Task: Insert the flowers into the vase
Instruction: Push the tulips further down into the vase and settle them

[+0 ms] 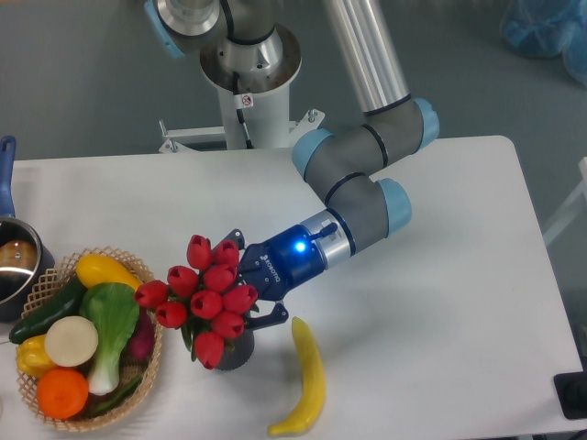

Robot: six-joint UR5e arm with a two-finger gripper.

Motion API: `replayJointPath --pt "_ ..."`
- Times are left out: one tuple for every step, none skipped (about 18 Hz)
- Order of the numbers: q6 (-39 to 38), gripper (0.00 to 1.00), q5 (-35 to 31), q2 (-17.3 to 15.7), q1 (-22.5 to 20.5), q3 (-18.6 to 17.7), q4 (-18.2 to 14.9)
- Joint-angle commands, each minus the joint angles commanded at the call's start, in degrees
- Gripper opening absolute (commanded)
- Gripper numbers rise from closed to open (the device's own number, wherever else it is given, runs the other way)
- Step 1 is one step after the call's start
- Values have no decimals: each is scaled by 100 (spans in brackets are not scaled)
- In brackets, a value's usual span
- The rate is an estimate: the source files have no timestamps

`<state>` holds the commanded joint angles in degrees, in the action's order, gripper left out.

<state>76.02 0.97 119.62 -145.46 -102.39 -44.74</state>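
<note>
The flowers point(206, 298), a bunch of red tulips with green leaves, stand over the vase point(235, 354). Their heads cover the vase's top, so only its dark grey lower side shows beneath them. My gripper point(251, 277) reaches in from the right at the height of the tulip heads. One finger point(237, 238) is above the bunch and the other point(272, 318) is below it. It is half open around the flowers' stems, and the tulip heads hide the fingertips. The stems run down into the vase, out of sight.
A yellow banana point(307, 380) lies just right of the vase. A wicker basket point(147, 367) of vegetables and fruit stands close on the left. A pot point(14, 261) sits at the far left edge. The robot base point(248, 82) is at the back.
</note>
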Motion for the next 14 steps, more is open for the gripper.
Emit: replayJointPath --pt "0 56 0 0 0 0 0" --pt "0 56 0 0 0 0 0" --pt "0 56 0 0 0 0 0" --pt "0 56 0 0 0 -9 0" --pt "0 56 9 9 0 -26 0" --pt "9 56 9 9 0 -26 0" --pt "9 56 9 0 0 -35 0" --pt "18 56 9 0 0 -44 0" --pt "18 56 9 0 0 -53 0" --pt "52 56 0 0 0 -62 0" --pt "96 57 0 0 0 -88 0" --pt "149 57 9 0 0 -105 0" --pt "184 57 9 0 -9 -123 0" --pt "211 61 9 0 -18 -123 0"
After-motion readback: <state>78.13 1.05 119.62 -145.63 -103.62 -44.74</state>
